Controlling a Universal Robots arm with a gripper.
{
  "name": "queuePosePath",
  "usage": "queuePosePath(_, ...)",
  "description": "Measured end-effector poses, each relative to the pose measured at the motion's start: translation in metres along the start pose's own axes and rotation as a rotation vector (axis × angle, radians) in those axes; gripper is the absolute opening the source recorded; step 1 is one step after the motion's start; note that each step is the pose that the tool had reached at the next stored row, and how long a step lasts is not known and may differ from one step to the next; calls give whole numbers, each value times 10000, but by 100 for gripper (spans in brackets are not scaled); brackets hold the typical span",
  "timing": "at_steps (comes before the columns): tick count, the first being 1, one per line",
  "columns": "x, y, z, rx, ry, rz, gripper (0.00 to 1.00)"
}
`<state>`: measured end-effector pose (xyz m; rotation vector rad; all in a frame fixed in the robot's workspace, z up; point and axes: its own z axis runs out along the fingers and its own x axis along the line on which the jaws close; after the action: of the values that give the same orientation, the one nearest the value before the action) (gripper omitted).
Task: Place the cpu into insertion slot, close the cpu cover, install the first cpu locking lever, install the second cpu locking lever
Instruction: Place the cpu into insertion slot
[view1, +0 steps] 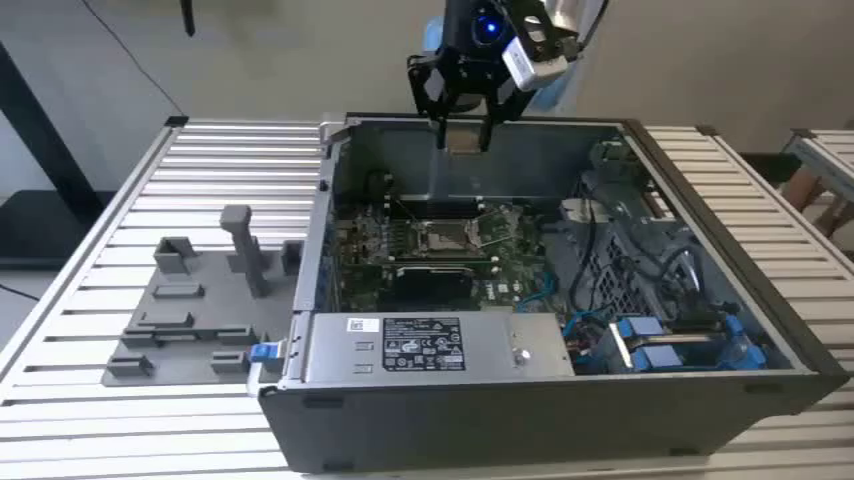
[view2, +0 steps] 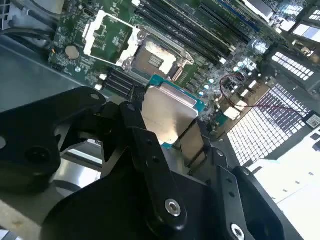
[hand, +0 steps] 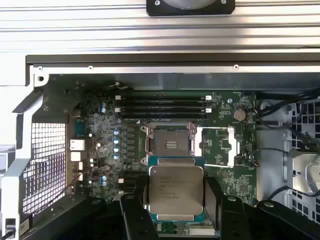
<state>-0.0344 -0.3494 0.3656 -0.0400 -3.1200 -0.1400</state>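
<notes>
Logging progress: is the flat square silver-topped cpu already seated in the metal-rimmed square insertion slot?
No: in the first wrist view the black gripper holds the cpu above the green board, and the insertion slot lies bare.

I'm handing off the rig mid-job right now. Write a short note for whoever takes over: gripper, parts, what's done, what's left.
Hold: the gripper is shut on the cpu, gripping its edges, raised above the open computer case.
Parts: the insertion slot is empty with its centre exposed. The cpu cover is swung open beside it.
Done: cpu picked up.
Left: cpu not seated, cover not closed, neither locking lever installed.
</notes>
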Motion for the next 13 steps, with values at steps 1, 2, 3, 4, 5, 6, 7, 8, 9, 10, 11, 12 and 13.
queuePosePath(1,0,0,0,0,0,0,55)
queuePosePath(2,0,0,0,0,0,0,55)
queuePosePath(3,0,0,0,0,0,0,55)
queuePosePath(4,0,0,0,0,0,0,55)
queuePosePath(5,0,0,0,0,0,0,55)
queuePosePath(6,0,0,0,0,0,0,55)
queuePosePath(7,0,0,0,0,0,0,55)
queuePosePath(8,0,0,0,0,0,0,55)
queuePosePath(9,0,0,0,0,0,0,55)
queuePosePath(10,0,0,0,0,0,0,55)
queuePosePath(11,0,0,0,0,0,0,55)
queuePosePath(12,0,0,0,0,0,1,55)
queuePosePath(13,0,0,0,0,0,6,55)
